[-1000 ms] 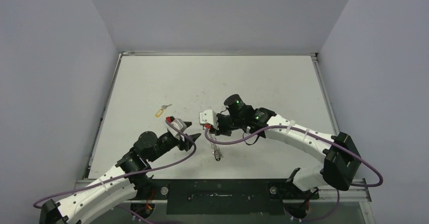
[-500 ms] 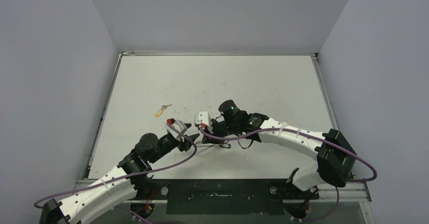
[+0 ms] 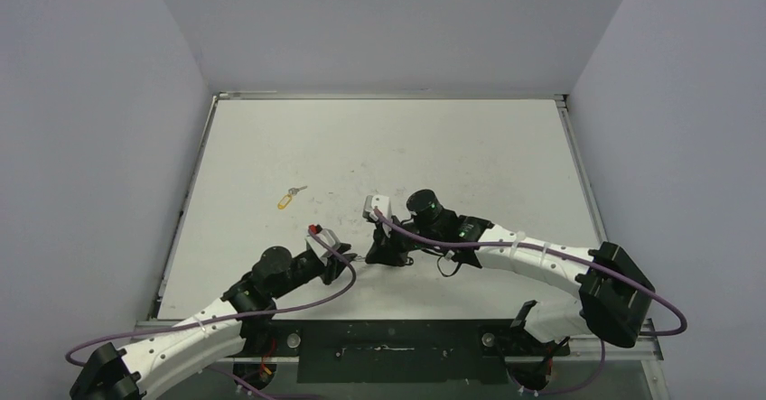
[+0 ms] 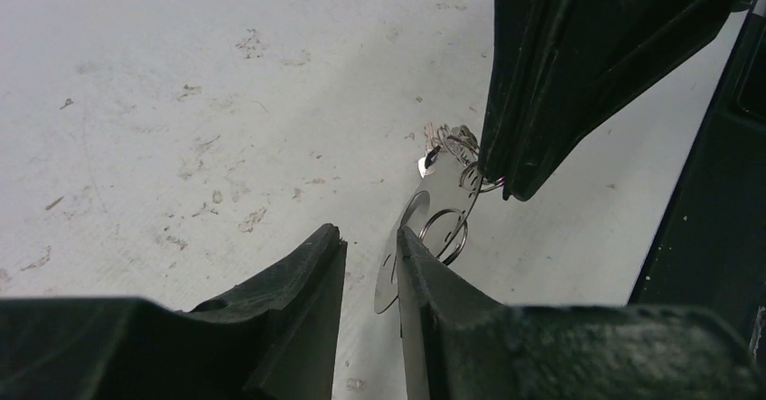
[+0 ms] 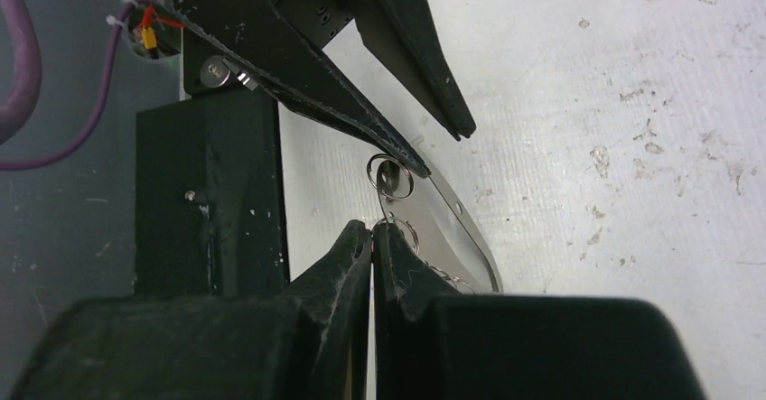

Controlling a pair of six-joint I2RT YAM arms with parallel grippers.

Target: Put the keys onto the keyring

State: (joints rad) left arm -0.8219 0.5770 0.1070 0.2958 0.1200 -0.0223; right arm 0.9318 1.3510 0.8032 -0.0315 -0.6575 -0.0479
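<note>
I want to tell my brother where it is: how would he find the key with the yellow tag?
Start at the white table, on its left half. Beyond the left gripper, toward the far wall, lies the key with the yellow tag, alone. It is the only yellow thing, and nothing touches it.

No text or label can be read.
</note>
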